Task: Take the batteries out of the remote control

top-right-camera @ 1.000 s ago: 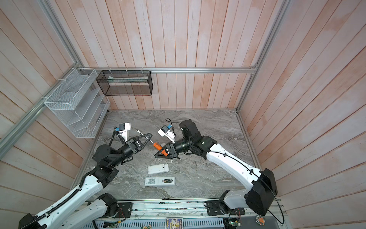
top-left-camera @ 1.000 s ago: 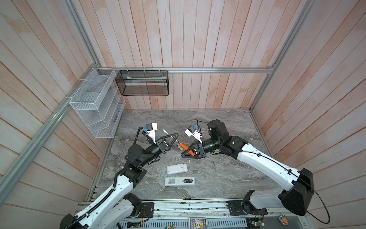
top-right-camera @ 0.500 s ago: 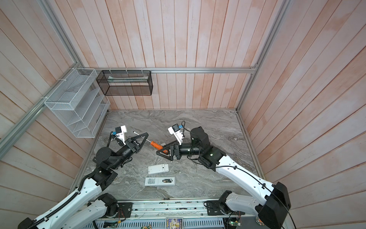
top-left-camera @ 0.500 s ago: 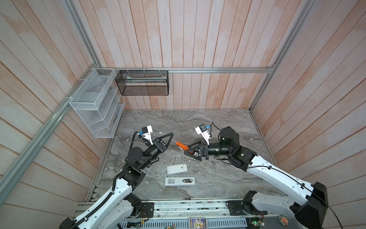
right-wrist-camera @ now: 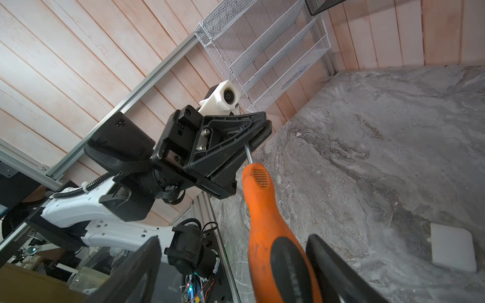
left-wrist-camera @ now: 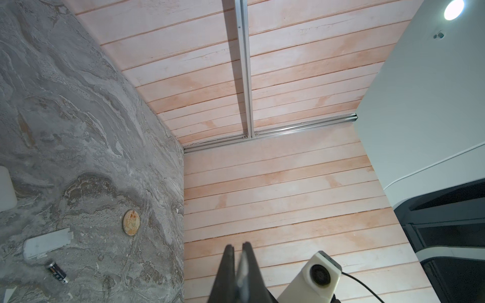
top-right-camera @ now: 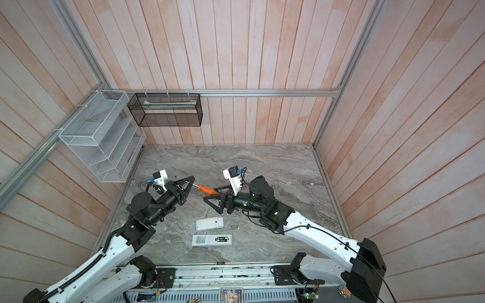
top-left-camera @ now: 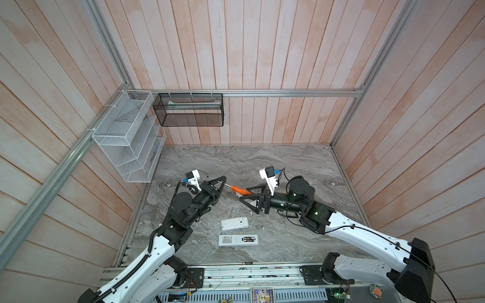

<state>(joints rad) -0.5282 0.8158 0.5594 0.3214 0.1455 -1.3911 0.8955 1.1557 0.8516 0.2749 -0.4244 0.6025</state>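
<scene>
Well, batteries [top-left-camera: 248, 239] are light, hard, slippery: pinch the middle. The left tool [top-left-camera: 222, 182] squeezes the screwdriver [top-left-camera: 240, 190]; the right tool [top-left-camera: 244, 195] gapes wide.

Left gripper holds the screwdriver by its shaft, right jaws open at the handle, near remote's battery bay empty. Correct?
No. Both top views show batteries sitting in the open bay of the near remote. Rest stands: left gripper shut on the screwdriver shaft, right gripper open at the handle.
</scene>
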